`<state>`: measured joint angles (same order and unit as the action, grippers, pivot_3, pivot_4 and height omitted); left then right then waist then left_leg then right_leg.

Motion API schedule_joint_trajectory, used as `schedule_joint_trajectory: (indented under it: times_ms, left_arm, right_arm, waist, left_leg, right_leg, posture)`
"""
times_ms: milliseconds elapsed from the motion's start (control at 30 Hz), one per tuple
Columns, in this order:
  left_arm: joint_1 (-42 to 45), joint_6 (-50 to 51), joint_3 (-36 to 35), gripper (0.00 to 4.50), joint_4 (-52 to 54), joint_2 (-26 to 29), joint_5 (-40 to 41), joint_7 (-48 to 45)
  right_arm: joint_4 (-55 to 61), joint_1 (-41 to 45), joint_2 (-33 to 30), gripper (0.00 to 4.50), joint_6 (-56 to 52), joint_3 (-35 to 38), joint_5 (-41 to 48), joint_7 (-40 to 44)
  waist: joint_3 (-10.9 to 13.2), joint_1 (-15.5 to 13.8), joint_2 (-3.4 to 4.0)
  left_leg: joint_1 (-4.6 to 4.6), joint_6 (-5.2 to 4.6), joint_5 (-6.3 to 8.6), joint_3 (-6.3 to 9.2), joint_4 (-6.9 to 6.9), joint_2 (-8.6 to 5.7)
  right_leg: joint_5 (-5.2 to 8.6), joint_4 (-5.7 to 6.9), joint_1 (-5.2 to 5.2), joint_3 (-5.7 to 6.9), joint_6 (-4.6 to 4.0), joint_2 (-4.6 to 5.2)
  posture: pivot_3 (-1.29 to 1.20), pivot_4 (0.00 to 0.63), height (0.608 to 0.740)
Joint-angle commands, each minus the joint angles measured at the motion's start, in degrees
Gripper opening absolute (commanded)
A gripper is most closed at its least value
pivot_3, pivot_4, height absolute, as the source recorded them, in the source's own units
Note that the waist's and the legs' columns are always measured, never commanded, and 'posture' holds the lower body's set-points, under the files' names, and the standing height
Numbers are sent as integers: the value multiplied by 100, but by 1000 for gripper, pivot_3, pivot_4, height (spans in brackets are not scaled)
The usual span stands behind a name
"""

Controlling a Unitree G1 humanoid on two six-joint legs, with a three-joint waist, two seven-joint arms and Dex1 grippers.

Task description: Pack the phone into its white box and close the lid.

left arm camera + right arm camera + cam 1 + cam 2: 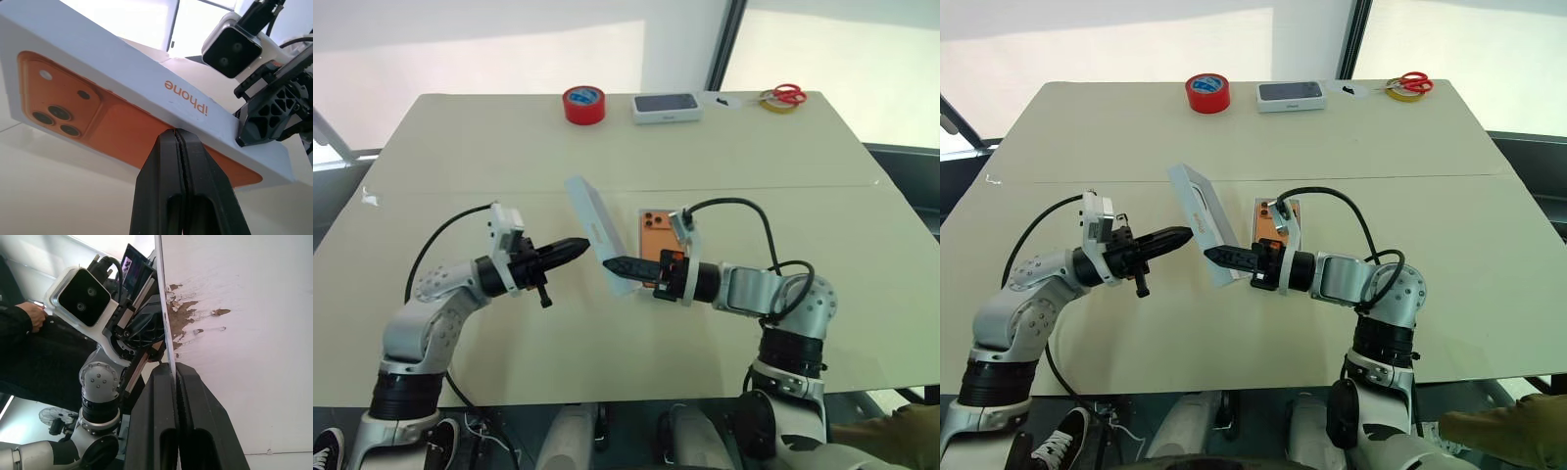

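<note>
While the right gripper's clenched fingers (576, 245) (619, 264) pinch the lid (597, 233), the phone (656, 245) lies in the white box (637, 217)

You see the lid (146, 103) as matt white card with a smooth printed orange face, its inner side (234, 333) scuffed, paper torn to brown, black ribbed plastic fingers (183, 196), a matt cream table (509, 147), glossy red tape (583, 104) at upper centre.

Bright daylight from windows beyond the counter (460, 157) washes the scene evenly, leaving soft, faint shadows. In the left wrist view, the window glare blows out white above the lid (122, 83), while close foreground stays sharp.
</note>
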<state>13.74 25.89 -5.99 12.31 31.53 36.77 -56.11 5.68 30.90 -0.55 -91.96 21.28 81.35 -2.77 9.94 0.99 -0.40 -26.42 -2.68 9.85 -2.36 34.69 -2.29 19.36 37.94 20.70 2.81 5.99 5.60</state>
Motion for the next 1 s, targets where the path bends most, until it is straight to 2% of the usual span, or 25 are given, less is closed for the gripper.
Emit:
schedule_joint_trajectory:
  times_ms: [33,200,333,467,700,1000]
  left_arm:
    - [-99,-216,184,20,119,24,-246,-15]
    - [17,-567,433,20,-195,-314,-683,321]
    - [293,-116,0,20,-20,-399,-47,494]
    - [130,-497,-149,20,-50,-257,-53,97]
    - [110,-495,-445,20,-222,-86,144,-39]
    - [-89,-800,-55,20,-131,-245,-245,-44]
  right_arm:
    - [-241,-112,-199,0,45,-190,234,-377]
    - [-748,-27,-355,0,541,-248,189,-723]
    - [-710,149,-350,0,954,-456,1019,-1181]
    - [-613,71,-517,0,1357,-880,1781,-1578]
    - [-347,-94,-1014,0,2157,-1655,2910,-2012]
    - [-312,184,-1492,0,2685,-1968,3035,-1803]
  waist:
    - [-1,-4,0]
    - [-14,-47,9]
    - [-15,-35,7]
    - [-15,16,8]
    - [-12,-2,11]
    - [-9,8,14]
  left_leg:
    - [0,0,0,0,0,0]
    - [1,-3,2,-1,2,0]
    - [0,-6,3,-1,7,0]
    - [-2,-15,-2,-1,3,0]
    - [-4,-20,-4,-4,2,2]
    - [-9,-23,-3,-4,0,2]
  right_leg:
    - [0,0,0,0,0,0]
    - [0,-5,-4,0,-1,1]
    - [0,-5,-5,0,-1,4]
    - [0,-6,-1,-1,-1,3]
    - [0,-9,-1,-1,-1,4]
    - [0,-19,0,-2,-1,4]
  posture:
    - [0,150,735]
    - [0,150,735]
    - [0,150,735]
    - [0,150,735]
    - [0,150,735]
    - [0,150,735]
